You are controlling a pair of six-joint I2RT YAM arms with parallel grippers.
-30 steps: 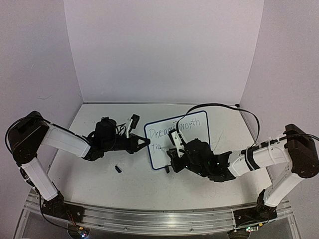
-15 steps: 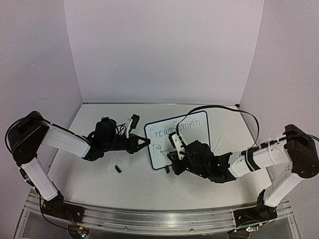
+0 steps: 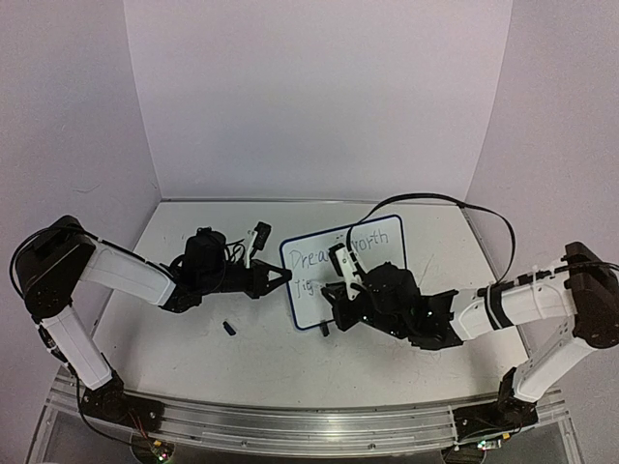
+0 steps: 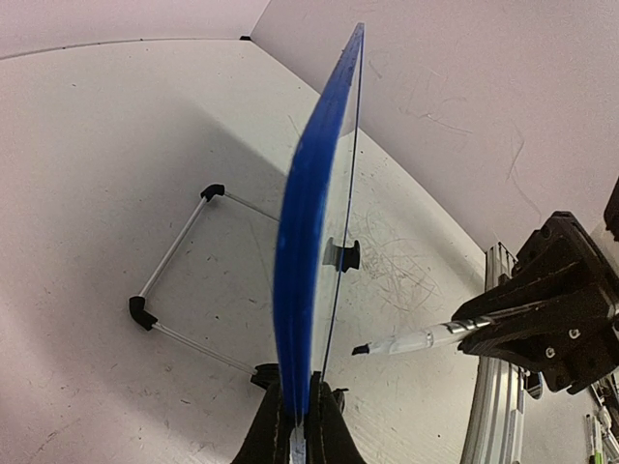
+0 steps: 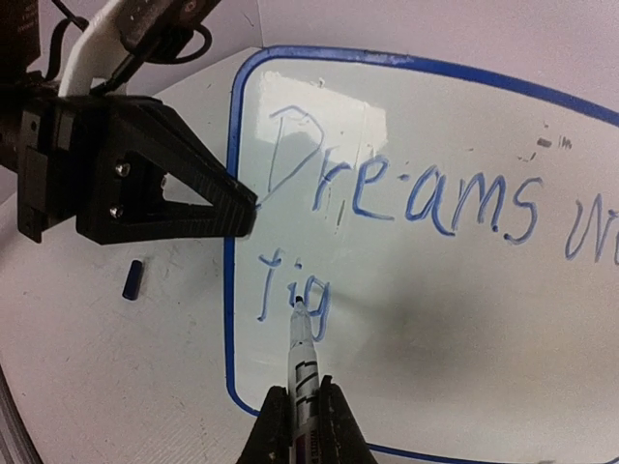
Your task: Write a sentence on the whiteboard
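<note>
Two arms work over the white tabletop (image 3: 193,338). The left arm supports the work and the right arm writes.

1. The whiteboard (image 3: 309,275) stands near the table centre, tilted back on a wire prop (image 4: 174,280) behind it. The writing face is turned toward the right arm.
2. The left gripper (image 3: 283,275) is clamped on the blue rim at the board's left edge. In the left wrist view the rim passes straight between the jaws. This hold most likely braces the board against the push of the pen, since the prop alone would let it slide or tip.
3. The right gripper (image 5: 305,411) is clenched on a marker (image 5: 302,358). It holds the barrel low, with only a short length projecting toward the board, which appears to keep the tip stiff and the strokes legible.
4. The sentence (image 5: 406,198) reads "Dreams" and "worth" on the top line and "fig" on the second. The marker tip rests at the "g". By judgement, the rest of "fighting" and "for" are not yet written.
5. A small dark cap (image 3: 229,328) lies on the table near the board's left edge and apart from both grippers.
</note>
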